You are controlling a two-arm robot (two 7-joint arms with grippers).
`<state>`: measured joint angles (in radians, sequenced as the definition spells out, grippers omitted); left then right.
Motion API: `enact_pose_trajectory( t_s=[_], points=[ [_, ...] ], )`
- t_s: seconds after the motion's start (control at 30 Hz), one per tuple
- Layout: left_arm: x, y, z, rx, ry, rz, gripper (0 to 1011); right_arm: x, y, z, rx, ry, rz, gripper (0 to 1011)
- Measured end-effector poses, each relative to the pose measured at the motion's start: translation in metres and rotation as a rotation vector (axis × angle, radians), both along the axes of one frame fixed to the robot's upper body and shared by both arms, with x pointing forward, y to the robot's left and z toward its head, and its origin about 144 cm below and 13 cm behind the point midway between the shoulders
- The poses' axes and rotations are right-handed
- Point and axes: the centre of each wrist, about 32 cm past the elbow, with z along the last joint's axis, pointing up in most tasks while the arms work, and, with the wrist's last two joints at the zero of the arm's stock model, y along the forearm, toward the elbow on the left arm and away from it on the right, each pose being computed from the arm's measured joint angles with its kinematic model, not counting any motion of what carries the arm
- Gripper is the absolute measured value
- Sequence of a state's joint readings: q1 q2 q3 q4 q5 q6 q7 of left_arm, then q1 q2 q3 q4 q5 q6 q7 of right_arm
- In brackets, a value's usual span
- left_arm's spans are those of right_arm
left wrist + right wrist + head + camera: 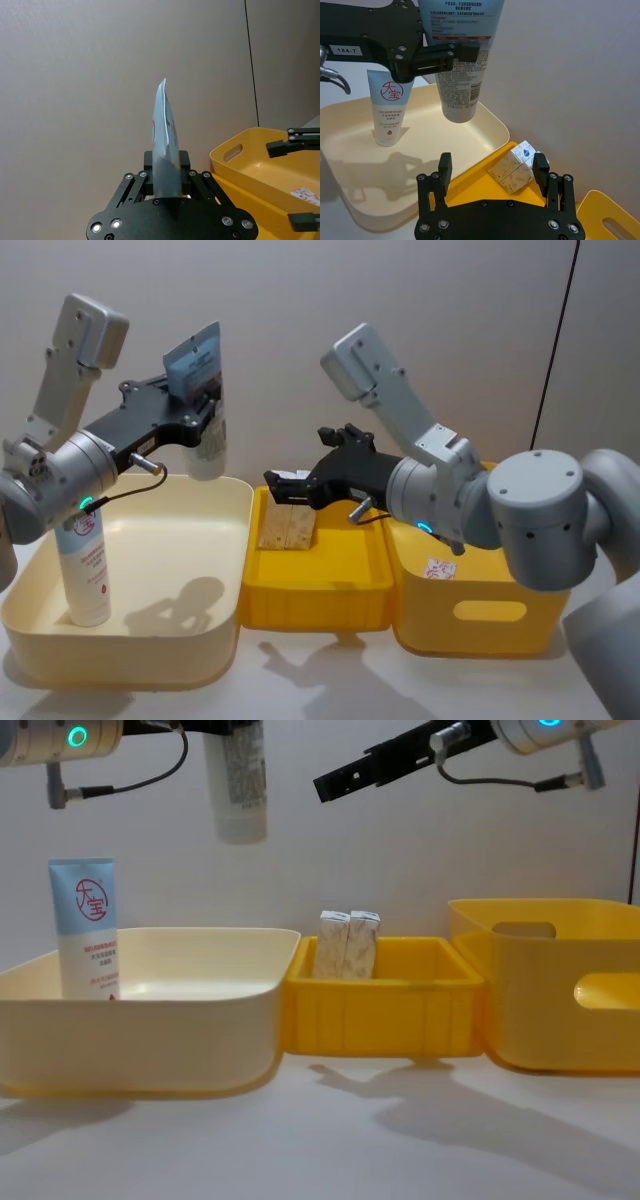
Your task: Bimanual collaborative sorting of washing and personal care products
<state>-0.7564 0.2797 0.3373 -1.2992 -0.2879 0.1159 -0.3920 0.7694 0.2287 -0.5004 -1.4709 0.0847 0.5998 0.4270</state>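
My left gripper (206, 412) (165, 186) is shut on a pale blue-and-white tube (203, 375) (164, 142) (460, 65) (236, 780). The tube hangs cap down above the far right corner of the cream bin (240, 540) (150, 1020). A second tube (85, 570) (390, 107) (83, 930), with a red round logo, stands upright in that bin at its left. My right gripper (290, 488) (492, 170) (335, 780) is open, hovering over the small yellow tray (320, 590) (380, 1015). Two speckled cartons (287, 528) (517, 167) (348, 945) stand side by side in the tray.
A deep yellow bin (470, 590) (560, 990) (250, 165) with handle cut-outs stands right of the tray, a labelled item (440, 568) lying inside. The three containers touch in a row. A plain wall rises behind them; bare white tabletop lies in front.
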Motion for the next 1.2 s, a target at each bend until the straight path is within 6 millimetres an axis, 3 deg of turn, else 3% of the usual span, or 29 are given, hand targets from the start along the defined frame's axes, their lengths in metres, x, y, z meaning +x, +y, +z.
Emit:
enact_pose_trajectory(
  t_s=[1.2],
  points=[
    [0.001, -0.008, 0.001, -0.025, -0.015, -0.054, 277, 0.031, 0.021, 0.007, 0.002, 0.017, 0.048, 1001]
  ],
)
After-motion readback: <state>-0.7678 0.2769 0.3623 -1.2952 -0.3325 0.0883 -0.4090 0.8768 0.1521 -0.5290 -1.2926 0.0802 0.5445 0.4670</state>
